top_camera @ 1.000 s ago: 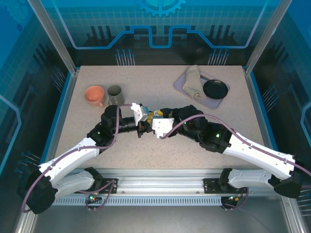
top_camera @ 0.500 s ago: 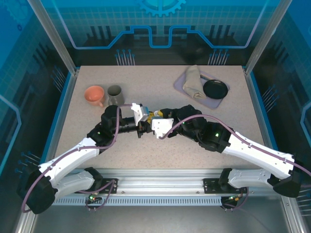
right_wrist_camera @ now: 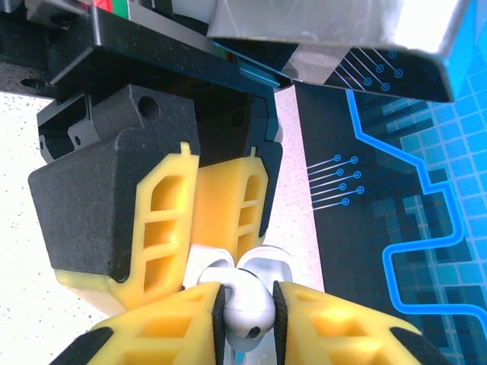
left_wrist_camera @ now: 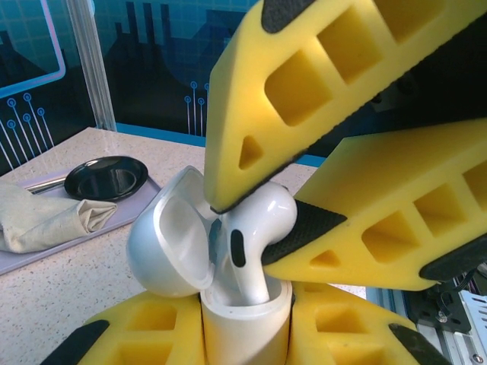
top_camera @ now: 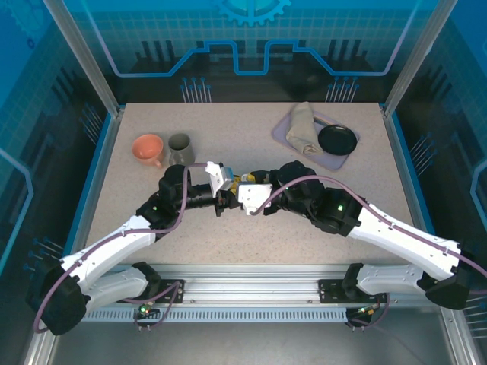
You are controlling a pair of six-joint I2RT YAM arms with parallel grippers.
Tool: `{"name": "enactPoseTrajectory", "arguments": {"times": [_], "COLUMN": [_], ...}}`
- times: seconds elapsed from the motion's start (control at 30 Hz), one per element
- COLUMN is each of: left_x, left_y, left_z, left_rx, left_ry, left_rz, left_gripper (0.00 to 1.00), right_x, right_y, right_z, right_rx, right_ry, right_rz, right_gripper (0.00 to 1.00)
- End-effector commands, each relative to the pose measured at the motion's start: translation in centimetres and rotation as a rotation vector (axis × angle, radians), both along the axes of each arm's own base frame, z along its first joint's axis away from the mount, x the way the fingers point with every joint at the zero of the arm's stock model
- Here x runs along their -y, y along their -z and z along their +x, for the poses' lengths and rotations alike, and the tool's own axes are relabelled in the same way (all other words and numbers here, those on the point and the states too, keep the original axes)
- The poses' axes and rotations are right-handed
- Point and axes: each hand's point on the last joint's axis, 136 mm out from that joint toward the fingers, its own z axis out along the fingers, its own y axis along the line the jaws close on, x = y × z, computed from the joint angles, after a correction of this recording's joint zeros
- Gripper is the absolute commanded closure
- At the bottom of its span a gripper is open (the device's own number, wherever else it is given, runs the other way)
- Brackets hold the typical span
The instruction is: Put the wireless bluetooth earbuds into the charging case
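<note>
left gripper (left_wrist_camera: 245, 334), jaws clamped on the open white charging case (left_wrist_camera: 190, 266); white earbud (left_wrist_camera: 255, 228) stem-down in its well, pinched by right gripper (right_wrist_camera: 247, 300); beyond, tray (top_camera: 323, 161) bearing cloth (top_camera: 303, 128), black dish (top_camera: 337, 139).

Stem-down earbud (left_wrist_camera: 257, 228) in case (left_wrist_camera: 245, 328)

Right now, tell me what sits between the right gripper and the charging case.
The right gripper pinches a white earbud in its jaws, stem down in the open charging case; the left wrist view shows it.
</note>
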Motion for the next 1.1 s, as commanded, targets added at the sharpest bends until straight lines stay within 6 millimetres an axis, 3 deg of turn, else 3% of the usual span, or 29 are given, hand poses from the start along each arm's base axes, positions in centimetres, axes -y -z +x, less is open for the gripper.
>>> {"name": "enactPoseTrajectory", "arguments": {"times": [0.0,0.57,1.07], "left_x": [0.2,0.1,0.0], "left_y": [-2.5,-2.3,-2.4], "left_z": [-0.7,-0.7,-0.6], "left_rx": [0.084,0.085,0.099], "left_ry": [0.028,0.025,0.014], "left_rz": [-0.039,-0.036,-0.044], "left_gripper": [1.00,1.00,1.00], "right_x": [-0.1,0.1,2.2], "right_y": [0.0,-0.4,-4.4], "right_z": [-0.1,-0.2,-1.3], "right_rx": [-0.041,-0.071,-0.131], "right_ry": [-0.007,-0.010,-0.028], "right_rz": [0.003,0.035,0.233], "right_gripper": [0.72,0.68,0.60]}}
